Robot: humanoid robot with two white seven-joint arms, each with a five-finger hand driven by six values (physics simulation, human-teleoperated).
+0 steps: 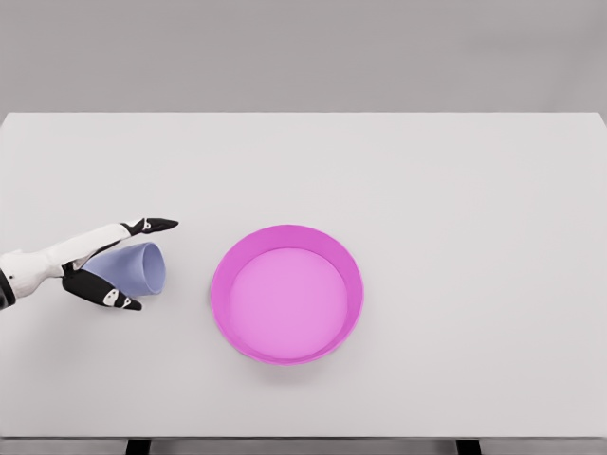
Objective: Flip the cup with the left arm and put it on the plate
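At the left edge of the frame, a little below the middle, the left hand [104, 270] reaches in over the white table [427, 190] and brackets a pale lavender cup [137, 267]. The cup lies on its side with its wide mouth turned toward the right of the picture, its narrower base tucked back into the palm. One dark-tipped finger stretches out straight along the cup's upper edge, pointing right, while the thumb [109, 296] runs beneath it; the digits sit apart on opposite sides of the cup, with a gap between the upper finger and its wall. That above-and-below placement suits the job: once the cup is caught across its body, a turn of the wrist should stand it upright. The pink plate [220, 284], round with a raised rim, waits near the lower centre of the frame, just to the right of the cup but not touching it, and holds nothing yet. The right arm does not appear.
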